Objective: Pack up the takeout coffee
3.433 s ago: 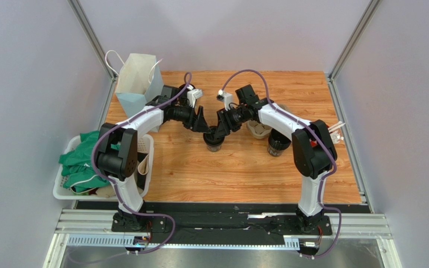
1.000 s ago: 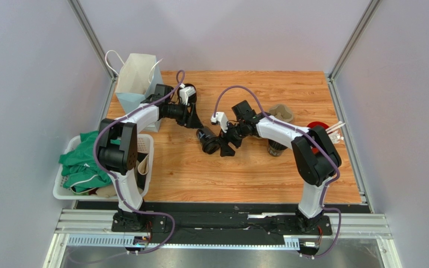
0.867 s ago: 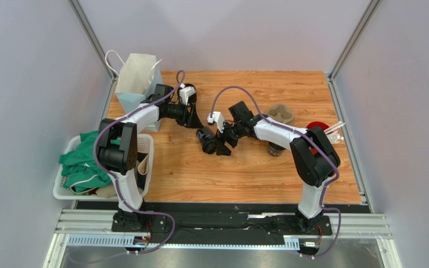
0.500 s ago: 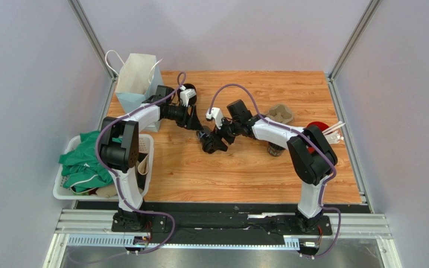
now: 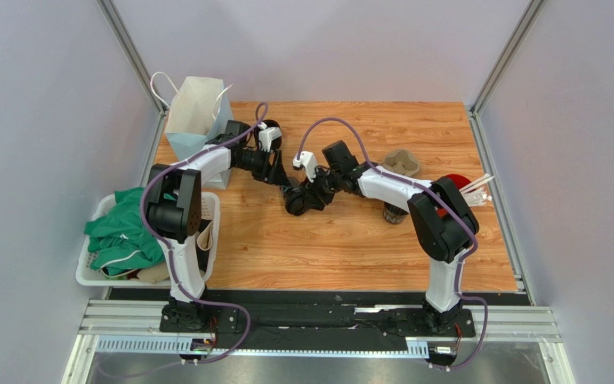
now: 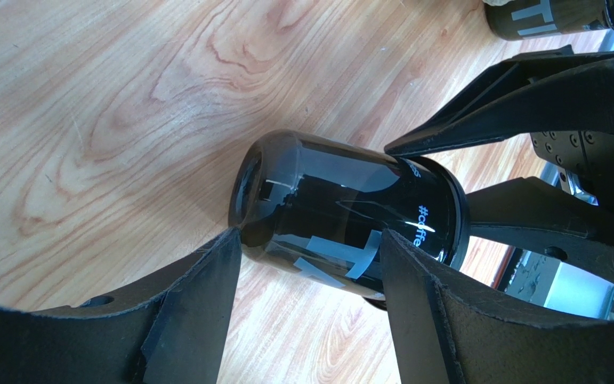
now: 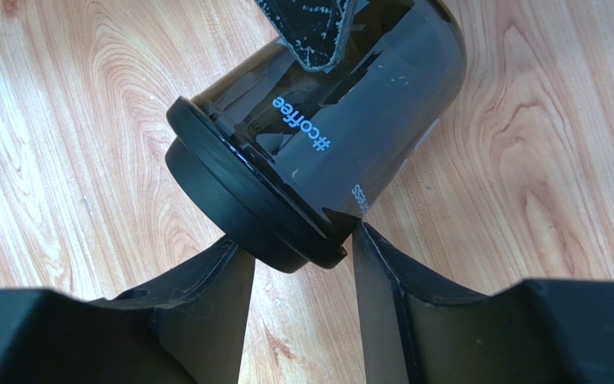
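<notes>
Because the takeout coffee (image 7: 318, 136) looks glossy, light and crushable, both arms' half-spread fingers (image 6: 198, 308) bracket it; grip mid-body, below the lid.

From above, the arms hide most of the black coffee cup (image 5: 296, 200); whether either gripper grips it is unclear.

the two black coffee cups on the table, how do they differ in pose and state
The near cup lies on its side between both hands; the far cup stands upright by the right arm, untouched. The near cup's lid faces the right hand, its base the left hand. Both are black.
</notes>
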`<state>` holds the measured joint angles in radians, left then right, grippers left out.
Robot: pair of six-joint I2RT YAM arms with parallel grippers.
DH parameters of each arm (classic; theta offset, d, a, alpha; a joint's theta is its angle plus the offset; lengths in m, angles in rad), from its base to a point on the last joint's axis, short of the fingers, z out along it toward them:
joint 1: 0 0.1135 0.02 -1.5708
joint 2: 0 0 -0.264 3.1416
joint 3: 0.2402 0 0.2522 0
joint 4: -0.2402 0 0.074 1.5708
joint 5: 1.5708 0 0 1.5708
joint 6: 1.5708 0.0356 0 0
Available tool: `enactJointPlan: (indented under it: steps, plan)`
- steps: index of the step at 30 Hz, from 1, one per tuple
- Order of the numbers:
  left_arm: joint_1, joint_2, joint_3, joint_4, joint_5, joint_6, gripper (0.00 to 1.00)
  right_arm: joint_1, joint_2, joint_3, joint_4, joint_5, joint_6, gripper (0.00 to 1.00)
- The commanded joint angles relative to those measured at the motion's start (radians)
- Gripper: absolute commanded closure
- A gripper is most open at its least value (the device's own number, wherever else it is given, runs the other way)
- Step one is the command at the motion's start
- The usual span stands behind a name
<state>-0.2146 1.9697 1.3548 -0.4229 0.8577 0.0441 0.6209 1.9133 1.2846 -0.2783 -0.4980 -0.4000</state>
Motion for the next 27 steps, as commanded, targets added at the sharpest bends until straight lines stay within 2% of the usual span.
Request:
enactJointPlan:
  steps: [1, 14, 27]
  plan:
    - [-0.020, 0.017, 0.035, -0.053, -0.002, 0.051, 0.27, 0.007, -0.011, 0.068, 0.031, -0.030, 0.042, 0.52]
    - [-0.057, 0.032, 0.035, -0.123, -0.029, 0.086, 0.28, -0.001, 0.009, 0.170, -0.007, -0.039, 0.151, 0.49]
    - [-0.104, 0.050, 0.032, -0.172, -0.045, 0.109, 0.28, -0.009, 0.004, 0.222, -0.024, 0.018, 0.199, 0.48]
